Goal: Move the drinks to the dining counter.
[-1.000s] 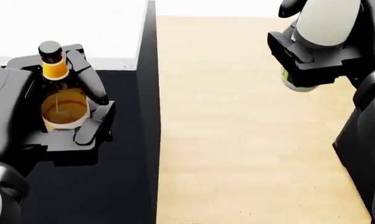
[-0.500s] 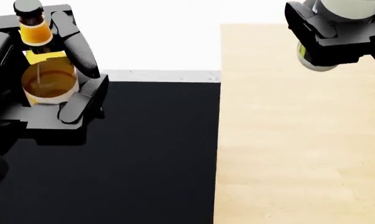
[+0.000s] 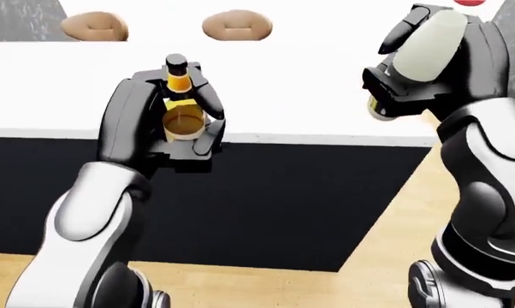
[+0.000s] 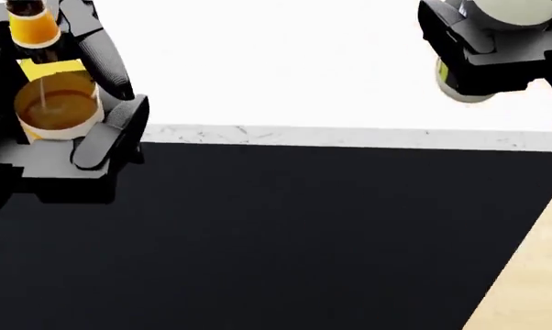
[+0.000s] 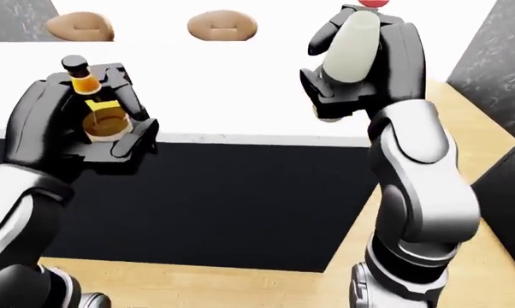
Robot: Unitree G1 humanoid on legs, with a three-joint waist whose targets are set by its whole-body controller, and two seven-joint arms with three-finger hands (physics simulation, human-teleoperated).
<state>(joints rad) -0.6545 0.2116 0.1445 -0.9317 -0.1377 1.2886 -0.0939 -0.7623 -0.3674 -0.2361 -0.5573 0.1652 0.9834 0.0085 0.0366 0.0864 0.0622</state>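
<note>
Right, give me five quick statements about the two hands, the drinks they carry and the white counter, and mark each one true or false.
1. The left hand grips an amber glass bottle with a black cap. True.
2. The bottle stands on the white counter top. False: it is held in the air.
3. The right hand is closed on a pale, green-marked drink container. True.
4. Two tan stool seats show beyond the counter. True.
5. The counter's side panel is white. False: it is black.

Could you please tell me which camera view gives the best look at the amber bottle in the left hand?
The left-eye view: the amber bottle shows whole, cap to base, upright in the left hand, whose fingers close round it. The right-eye view shows it about the same size and partly behind fingers; the head view crops its cap at the top edge.
</note>
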